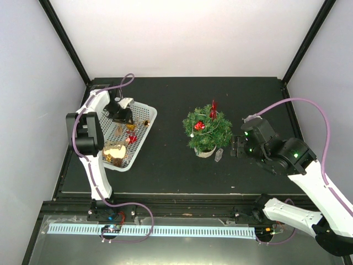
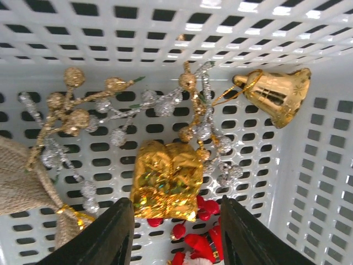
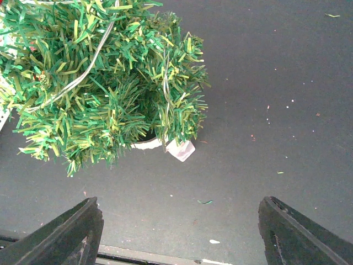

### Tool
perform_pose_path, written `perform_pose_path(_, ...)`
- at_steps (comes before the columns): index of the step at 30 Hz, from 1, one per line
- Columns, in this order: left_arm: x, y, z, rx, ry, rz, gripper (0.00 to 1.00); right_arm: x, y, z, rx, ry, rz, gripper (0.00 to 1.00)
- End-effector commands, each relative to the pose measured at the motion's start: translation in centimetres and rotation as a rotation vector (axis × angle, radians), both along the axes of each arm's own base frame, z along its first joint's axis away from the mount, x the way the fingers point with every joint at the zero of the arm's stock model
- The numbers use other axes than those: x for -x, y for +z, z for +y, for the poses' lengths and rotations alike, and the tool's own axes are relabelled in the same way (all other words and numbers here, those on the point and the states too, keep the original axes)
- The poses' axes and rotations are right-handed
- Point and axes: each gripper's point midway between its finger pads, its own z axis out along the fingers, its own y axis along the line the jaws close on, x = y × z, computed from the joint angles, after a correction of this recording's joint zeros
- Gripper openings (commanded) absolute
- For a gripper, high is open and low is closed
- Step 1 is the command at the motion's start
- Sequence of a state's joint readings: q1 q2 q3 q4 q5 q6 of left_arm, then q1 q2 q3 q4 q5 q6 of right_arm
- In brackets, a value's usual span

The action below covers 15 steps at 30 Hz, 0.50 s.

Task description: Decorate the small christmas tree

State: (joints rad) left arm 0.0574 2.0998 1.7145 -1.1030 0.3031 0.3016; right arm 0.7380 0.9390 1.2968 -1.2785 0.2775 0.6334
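The small christmas tree (image 1: 207,130) stands mid-table on its whitish pot (image 1: 205,150), with a red ornament (image 1: 199,125) in its branches and a red one (image 1: 213,110) at its top. My left gripper (image 1: 122,117) is down inside the white mesh basket (image 1: 146,113). In the left wrist view it (image 2: 176,232) is open, and a gold foil gift ornament (image 2: 165,179) lies on the basket floor just ahead of its fingertips, ungripped. My right gripper (image 1: 234,146) hovers right of the tree. It (image 3: 179,232) is wide open and empty, facing the tree (image 3: 105,83).
Also in the basket (image 2: 309,182) lie a gold bell (image 2: 276,94), a gold berry sprig (image 2: 71,105), a burlap sack (image 2: 22,182) and a red Santa figure (image 2: 198,248). A pale tag (image 3: 181,149) hangs by the tree's pot (image 3: 146,144).
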Motion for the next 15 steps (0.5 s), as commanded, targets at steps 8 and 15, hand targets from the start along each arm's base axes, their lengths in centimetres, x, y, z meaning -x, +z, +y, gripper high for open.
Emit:
perform_pose_path(8,-2.4,3.1,1.1,-0.102,-0.045,-0.135,0.48,-0.5,-0.4,0.4,0.010,0.010,-0.003,0.79)
perform_pose_path(15,-2.5,2.4,0.1,-0.099,-0.075,-0.123,0.50,-0.5,-0.4,0.3,0.016,0.009,-0.004,0.79)
